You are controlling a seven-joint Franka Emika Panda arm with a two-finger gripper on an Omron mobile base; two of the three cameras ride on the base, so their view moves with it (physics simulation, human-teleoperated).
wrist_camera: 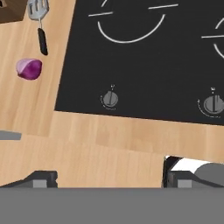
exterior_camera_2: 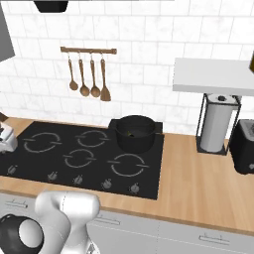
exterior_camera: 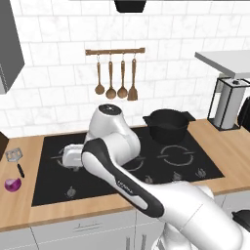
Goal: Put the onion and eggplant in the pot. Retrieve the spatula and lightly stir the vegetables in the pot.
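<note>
The hand (wrist_camera: pixel 105 177) is hanging wide open over the tabletop's (wrist_camera: pixel 109 144) front edge, gripping nothing. The onion (wrist_camera: pixel 29 69) is sitting just beside the spatula (wrist_camera: pixel 39 22), with the pot (exterior_camera: pixel 167 125) well apart.

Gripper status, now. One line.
Gripper: open and holding nothing, its fingertips standing wide apart over the counter's front edge; the onion and spatula lie off to one side, untouched.

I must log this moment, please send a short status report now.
Claw open, empty, above the counter edge. Small purple onion on the wood counter left of the black cooktop, beside the slotted metal spatula. Black round pot on the rear burner. Path unobstructed.
</note>
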